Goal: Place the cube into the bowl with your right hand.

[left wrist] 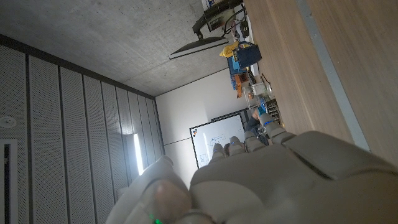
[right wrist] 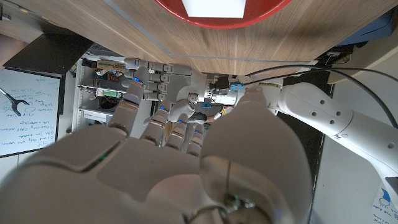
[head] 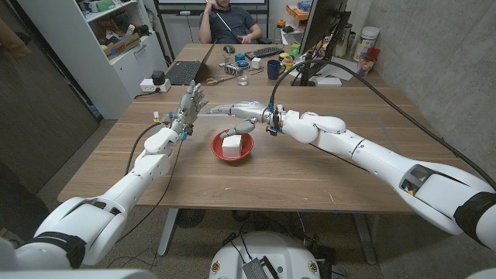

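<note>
A white cube [head: 232,144] lies inside the red bowl [head: 232,156] at the middle of the wooden table. My right hand [head: 242,115] hovers just behind the bowl, fingers stretched out toward my left and holding nothing. My left hand [head: 190,103] stands upright to the left of the bowl, fingers spread and empty. In the right wrist view the bowl [right wrist: 261,16] and the cube [right wrist: 214,6] show beyond the palm side of my right hand [right wrist: 168,168]. The left wrist view looks along the palm side of my left hand [left wrist: 267,180].
Further back on the table are a laptop [head: 186,71], a dark mug [head: 273,70], a glass [head: 243,77], a keyboard [head: 265,53] and a monitor [head: 322,31]. A person [head: 229,23] sits beyond it. A black cable [head: 364,81] runs over the right side.
</note>
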